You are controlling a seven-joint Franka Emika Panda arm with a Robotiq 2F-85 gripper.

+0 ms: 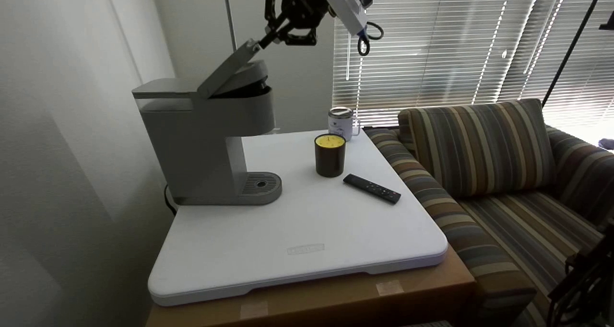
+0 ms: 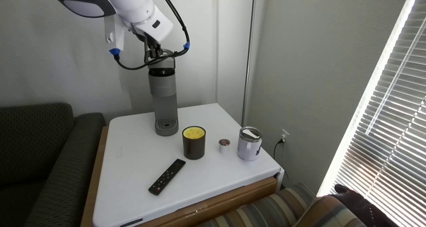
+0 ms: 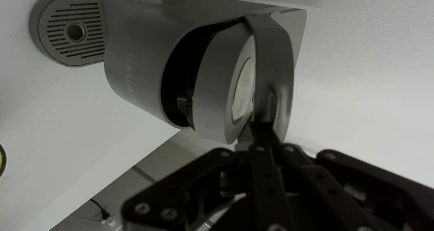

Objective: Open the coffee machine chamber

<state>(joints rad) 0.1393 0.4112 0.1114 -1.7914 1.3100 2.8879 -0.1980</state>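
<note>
At the far left of an exterior view, a pale wall (image 1: pixel 72 125) is rising, and a dark cord (image 1: pixel 167 198) is coming out behind the gray coffee machine (image 1: pixel 192 145). This machine is standing upright on the white table (image 1: pixel 259 231), and its drip base (image 1: pixel 261 187) is lying flat and pointing to the right. Above this base the chamber (image 1: pixel 247 111) is overhanging, and it is gaping: between its rim and its tilted top, a dark inside is showing. Over the top, the gray lever (image 1: pixel 228 68) is slanting upward. The gripper (image 1: pixel 263 43) is pinching the lever at its front end; in the wrist view, the two fingers (image 3: pixel 262 133) are standing close together there. More to the right, a dark can (image 1: pixel 330 160) with yellow top is standing near the drip base, not touching it. In an exterior view, a small pod (image 2: pixel 224 147) is standing between this can and a lidded white mug (image 2: pixel 248 150). Near the can, a black remote (image 1: pixel 371 189) is lying at a slant. Farther to the right, beside the table, a striped sofa (image 1: pixel 460 231) is bearing a cushion (image 1: pixel 479 147) with similar stripes, and behind it white blinds (image 1: pixel 431 53) are hanging.
</note>
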